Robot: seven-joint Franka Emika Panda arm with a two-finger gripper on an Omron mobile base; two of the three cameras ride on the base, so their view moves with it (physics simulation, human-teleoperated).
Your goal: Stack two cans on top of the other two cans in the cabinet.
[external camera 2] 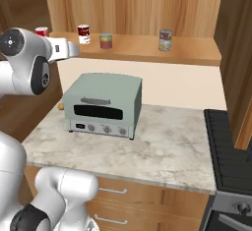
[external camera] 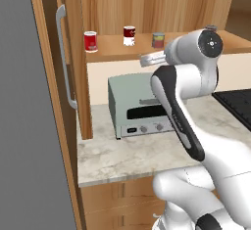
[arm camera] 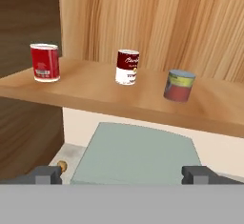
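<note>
Hand view puts your gripper at the bottom of the frame, fingers spread wide with nothing between them, poised above the grey-green toaster oven. That height suits a reach to the shelf, judging by how the cans sit level with the middle of the frame.

Beyond the oven, the plank shelf of the cabinet carries the cans, all upright and well apart, so you have room to close around any one.

Count them: two cans, the mostly red can at left centre and the red-and-white can just right of it. Two more cans: the nearer red-and-green can at centre right, and the far can standing alone at upper right of the right base view. None is stacked yet.
</note>
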